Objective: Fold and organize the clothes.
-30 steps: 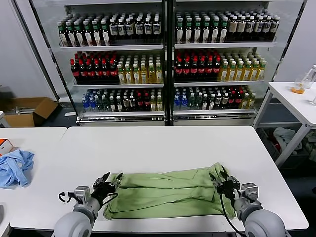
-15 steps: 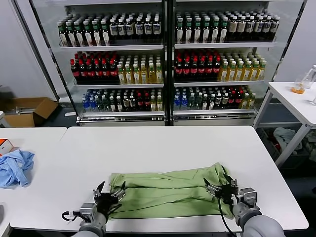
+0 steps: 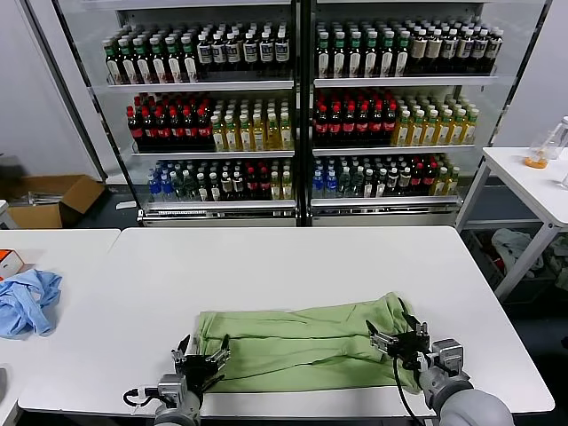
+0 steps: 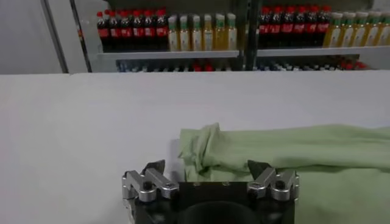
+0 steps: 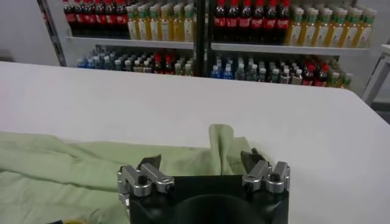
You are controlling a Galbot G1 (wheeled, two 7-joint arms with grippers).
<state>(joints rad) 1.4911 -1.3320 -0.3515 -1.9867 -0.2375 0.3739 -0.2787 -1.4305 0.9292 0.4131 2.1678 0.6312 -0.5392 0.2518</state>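
The pale green shirt (image 3: 302,342) lies folded into a long strip near the front edge of the white table (image 3: 293,262). Its collar, buttons and print are hidden. My left gripper (image 3: 202,355) is open and empty, low at the shirt's left end, with bunched cloth just ahead of it. In the left wrist view the gripper (image 4: 207,167) sits before the shirt (image 4: 292,152). My right gripper (image 3: 397,338) is open and empty over the shirt's right end. In the right wrist view the gripper (image 5: 201,159) has a raised fold of the shirt (image 5: 73,164) between its fingers.
A crumpled light blue cloth (image 3: 27,302) and an orange box (image 3: 7,260) lie on the adjoining table at the left. Coolers full of bottles (image 3: 293,115) stand behind. A second white table (image 3: 532,177) is at the right, a cardboard box (image 3: 53,200) on the floor.
My left gripper has drawn back toward the table's front edge and sunk lower. My right gripper has shifted slightly back. The shirt's left end now lies a little farther right.
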